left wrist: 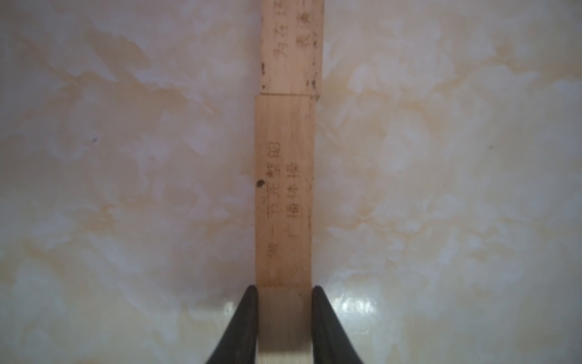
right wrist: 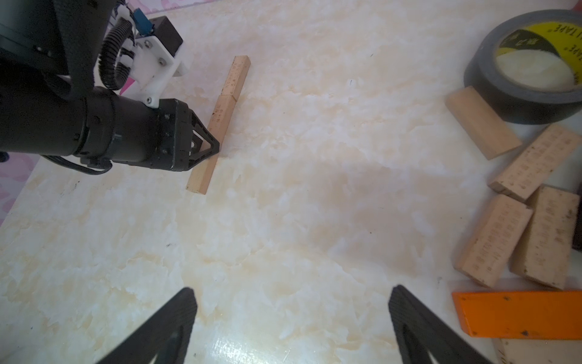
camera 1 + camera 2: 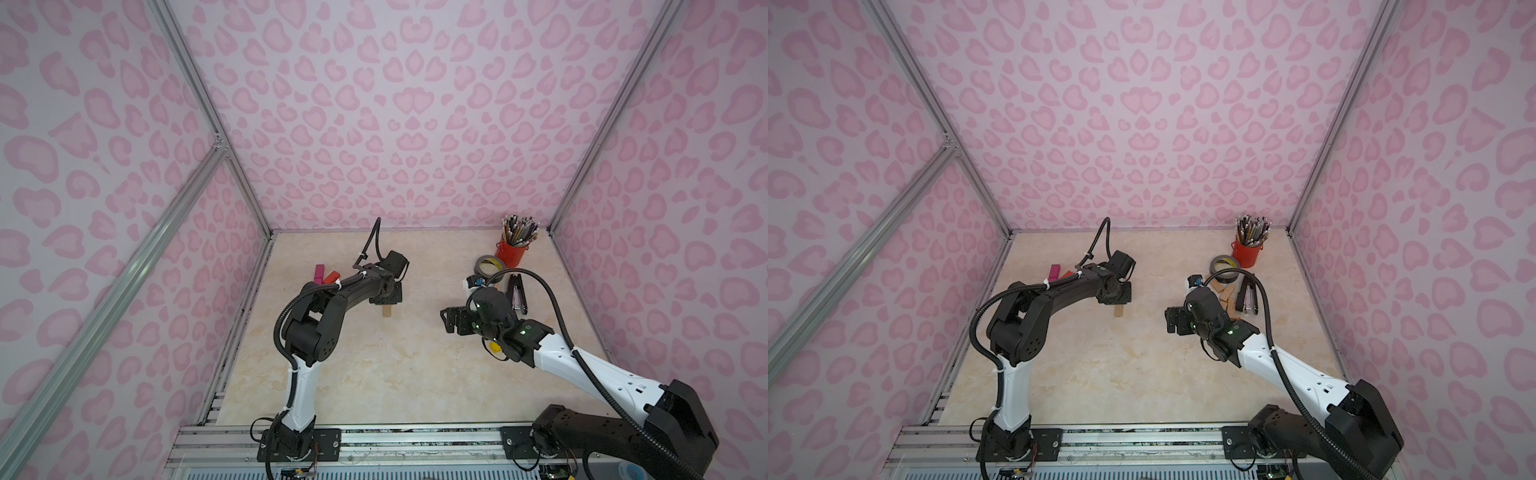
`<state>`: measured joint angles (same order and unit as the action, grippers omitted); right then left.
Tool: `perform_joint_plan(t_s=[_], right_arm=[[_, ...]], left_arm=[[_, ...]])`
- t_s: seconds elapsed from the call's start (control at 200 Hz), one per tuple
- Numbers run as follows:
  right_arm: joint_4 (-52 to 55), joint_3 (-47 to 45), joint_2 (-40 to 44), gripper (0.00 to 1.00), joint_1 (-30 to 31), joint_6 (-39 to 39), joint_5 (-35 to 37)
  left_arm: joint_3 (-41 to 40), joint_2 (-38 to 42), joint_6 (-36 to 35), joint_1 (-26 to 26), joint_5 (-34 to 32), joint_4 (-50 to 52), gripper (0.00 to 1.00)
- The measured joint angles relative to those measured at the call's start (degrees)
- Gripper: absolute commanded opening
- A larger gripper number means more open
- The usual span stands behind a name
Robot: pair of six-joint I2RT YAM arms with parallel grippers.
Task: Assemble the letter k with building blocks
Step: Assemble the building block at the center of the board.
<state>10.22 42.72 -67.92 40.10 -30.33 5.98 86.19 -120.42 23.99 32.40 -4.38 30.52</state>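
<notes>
My left gripper (image 1: 285,288) is shut on a plain wood building block (image 1: 283,189). That block lies end to end with a second wood block (image 1: 291,47) on the marbled table. The right wrist view shows this row (image 2: 228,104) with the left gripper (image 2: 214,148) across its near part. In both top views only the row's near end (image 3: 387,312) (image 3: 1119,311) shows below the left gripper (image 3: 386,300). My right gripper (image 3: 449,320) (image 2: 293,288) hangs open over bare table, holding nothing. Loose wood blocks (image 2: 491,236) and an orange block (image 2: 516,312) lie beside it. Magenta (image 3: 319,274) and red (image 3: 331,277) blocks lie behind the left arm.
A grey tape roll (image 3: 490,266) (image 2: 529,72), a red cup of pencils (image 3: 511,251) and a black stapler (image 3: 517,293) stand at the back right. A yellow block (image 3: 494,347) peeks out under the right arm. Pink patterned walls close in three sides.
</notes>
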Motion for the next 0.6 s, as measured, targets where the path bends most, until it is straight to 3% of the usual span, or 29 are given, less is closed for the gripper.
perform_joint_plan(t_s=[0.285,0.601], right_arm=[[-0.11,0.0,0.07,0.97,-0.11,0.0,-0.02],[-0.13,0.0,0.11,0.97,-0.11,-0.02,-0.22]], left_arm=[[0.04,-0.07,-0.09,-0.02,0.42,0.44,0.35],[0.04,-0.24,-0.13,-0.02,0.46,1.62,0.35]])
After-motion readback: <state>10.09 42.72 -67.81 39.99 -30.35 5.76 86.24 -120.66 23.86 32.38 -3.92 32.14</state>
